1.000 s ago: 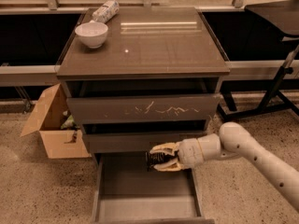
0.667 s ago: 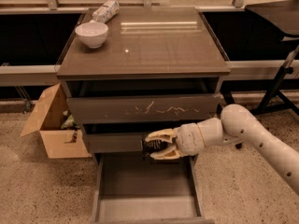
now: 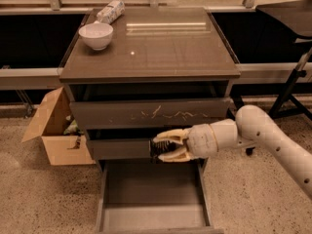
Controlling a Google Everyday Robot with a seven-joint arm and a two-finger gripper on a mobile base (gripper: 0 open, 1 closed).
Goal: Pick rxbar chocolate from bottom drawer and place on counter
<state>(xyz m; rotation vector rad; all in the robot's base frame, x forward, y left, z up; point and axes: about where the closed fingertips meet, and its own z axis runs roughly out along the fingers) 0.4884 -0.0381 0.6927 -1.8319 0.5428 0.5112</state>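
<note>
My gripper (image 3: 162, 148) is in front of the cabinet, level with the lower drawer front and above the open bottom drawer (image 3: 153, 204). Its pale fingers (image 3: 171, 135) are shut on the rxbar chocolate (image 3: 155, 150), a small dark bar that shows between them. The white arm reaches in from the right. The drawer's grey floor shows nothing on it. The counter (image 3: 161, 48) is the glossy grey-brown top of the cabinet, well above the gripper.
A white bowl (image 3: 95, 35) and a white-and-grey packet (image 3: 110, 11) sit at the counter's back left. The drawer front with white scratches (image 3: 151, 113) is just above the gripper. An open cardboard box (image 3: 53, 130) stands on the floor at the left. A dark stand (image 3: 292, 82) is at the right.
My gripper has risen from just above the open bottom drawer and moved a little left, carrying the dark bar up level with the lower drawer front.
</note>
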